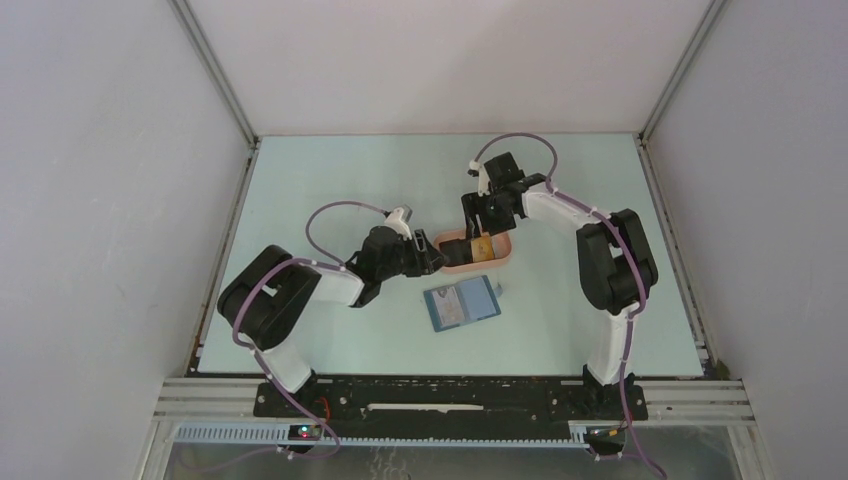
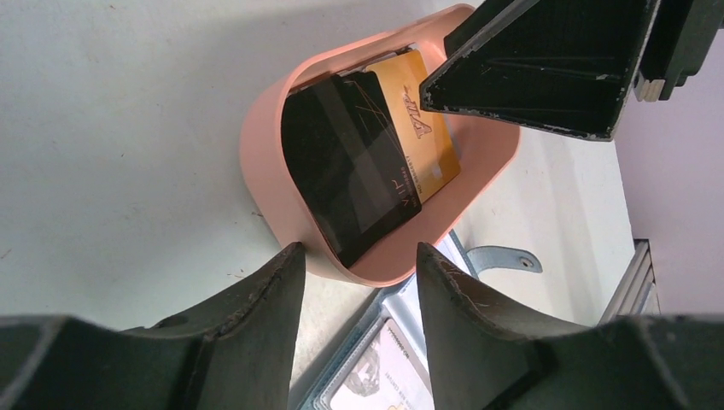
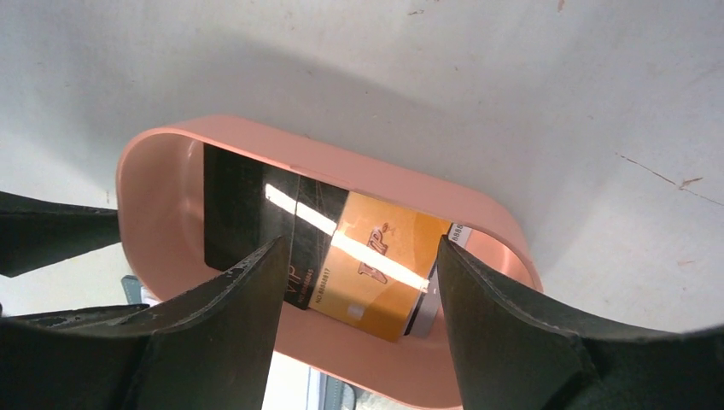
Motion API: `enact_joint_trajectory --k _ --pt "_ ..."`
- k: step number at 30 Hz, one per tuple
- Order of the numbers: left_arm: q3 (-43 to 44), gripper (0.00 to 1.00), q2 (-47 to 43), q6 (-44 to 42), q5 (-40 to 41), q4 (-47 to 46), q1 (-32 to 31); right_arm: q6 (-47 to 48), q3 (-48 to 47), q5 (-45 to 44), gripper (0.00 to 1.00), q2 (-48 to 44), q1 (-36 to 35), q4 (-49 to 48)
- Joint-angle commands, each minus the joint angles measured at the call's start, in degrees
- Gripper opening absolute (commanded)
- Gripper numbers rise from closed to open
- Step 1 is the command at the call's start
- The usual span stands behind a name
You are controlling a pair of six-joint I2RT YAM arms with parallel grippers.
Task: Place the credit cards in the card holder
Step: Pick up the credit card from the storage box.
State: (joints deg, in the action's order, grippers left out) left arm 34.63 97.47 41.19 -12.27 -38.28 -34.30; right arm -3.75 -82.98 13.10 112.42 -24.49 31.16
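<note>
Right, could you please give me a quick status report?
Both jaws open, empty, at pink tray. Black card, gold card inside it. Wallet open alongside; nothing blocking.

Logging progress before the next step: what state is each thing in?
Salmon-pink oval plastic tray: upright, holding cards.
Glossy black plastic card: lying in tray.
Orange plastic card: in tray, partly under black card.
Blue folding wallet: open, flat.
Left gripper: open.
Right gripper: open.

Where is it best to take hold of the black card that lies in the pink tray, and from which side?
Probably its upper long edge, coming from above. The black card lies on top of the gold card and seems to lean on the wall of the pink tray, so that edge is free, and the walls block a sideways approach. The right end effector hangs open above.
</note>
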Motion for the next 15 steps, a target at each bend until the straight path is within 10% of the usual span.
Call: enact_joint_trajectory --k 1,15 --pt "3.1 0.55 1.5 0.8 -1.5 -0.7 0.1 0.6 -0.5 -3.2 0.74 0.6 -0.4 0.4" --pt "4.1 0.53 2.6 1.1 -2.0 -0.7 -0.2 -1.8 0.5 -3.0 0.82 2.0 -0.8 1.5"
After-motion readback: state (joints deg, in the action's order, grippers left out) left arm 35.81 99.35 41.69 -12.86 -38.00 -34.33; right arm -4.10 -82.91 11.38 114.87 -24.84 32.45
